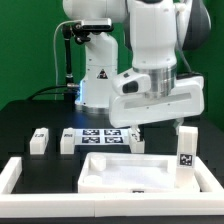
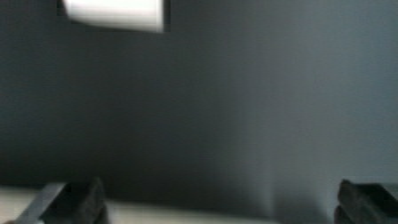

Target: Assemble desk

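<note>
The desk top (image 1: 112,172), a white tray with a raised rim, lies near the front in the exterior view. Two small white legs (image 1: 38,141) (image 1: 68,140) lie on the black table towards the exterior view's left. A taller tagged leg (image 1: 185,146) stands upright at the top's right end; whether it is joined I cannot tell. My gripper (image 1: 140,127) hangs above the table behind the top, open and holding nothing. In the wrist view my gripper (image 2: 222,204) shows two dark fingertips (image 2: 71,202) far apart over dark table, with a white piece (image 2: 116,12) at the frame's edge.
The marker board (image 1: 100,135) lies flat behind the desk top, under the arm. A long low white border frame (image 1: 18,176) runs round the front of the work area. The robot's base (image 1: 97,70) stands at the back.
</note>
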Available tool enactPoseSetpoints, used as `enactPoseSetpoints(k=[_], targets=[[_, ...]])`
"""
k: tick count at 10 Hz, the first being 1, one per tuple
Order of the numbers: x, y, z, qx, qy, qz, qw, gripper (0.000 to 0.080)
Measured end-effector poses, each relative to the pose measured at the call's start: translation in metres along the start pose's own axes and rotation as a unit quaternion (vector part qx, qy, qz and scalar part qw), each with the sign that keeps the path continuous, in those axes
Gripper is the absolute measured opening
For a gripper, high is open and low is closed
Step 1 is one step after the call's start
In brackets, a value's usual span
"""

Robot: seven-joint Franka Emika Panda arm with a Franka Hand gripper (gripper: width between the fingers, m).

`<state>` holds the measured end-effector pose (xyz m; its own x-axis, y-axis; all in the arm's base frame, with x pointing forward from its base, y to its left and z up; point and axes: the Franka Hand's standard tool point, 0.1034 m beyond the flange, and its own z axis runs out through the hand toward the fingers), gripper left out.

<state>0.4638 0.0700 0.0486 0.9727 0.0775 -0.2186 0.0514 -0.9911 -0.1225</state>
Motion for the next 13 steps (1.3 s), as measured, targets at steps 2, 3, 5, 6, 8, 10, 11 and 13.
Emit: enactPoseSetpoints(k=[2, 3, 5, 6, 8, 10, 11, 13], targets=[[-0.006, 0.014, 0.001, 0.011, -0.064, 0.018, 0.998, 0.0649], [-0.009, 0.010, 0.002, 0.017, -0.093, 0.016, 0.995, 0.0649], [-0.010, 0.007, 0.004, 0.030, -0.162, 0.016, 0.986, 0.0649], [-0.012, 0.006, 0.007, 0.033, -0.189, 0.019, 0.981, 0.0649], [-0.031, 0.009, 0.024, 0.017, -0.292, 0.037, 0.956, 0.0649], [-0.041, 0.014, 0.036, 0.013, -0.357, 0.037, 0.933, 0.0649], [-0.041, 0.015, 0.039, 0.013, -0.357, 0.038, 0.933, 0.0649], [-0.040, 0.015, 0.038, 0.013, -0.356, 0.038, 0.933, 0.0649]])
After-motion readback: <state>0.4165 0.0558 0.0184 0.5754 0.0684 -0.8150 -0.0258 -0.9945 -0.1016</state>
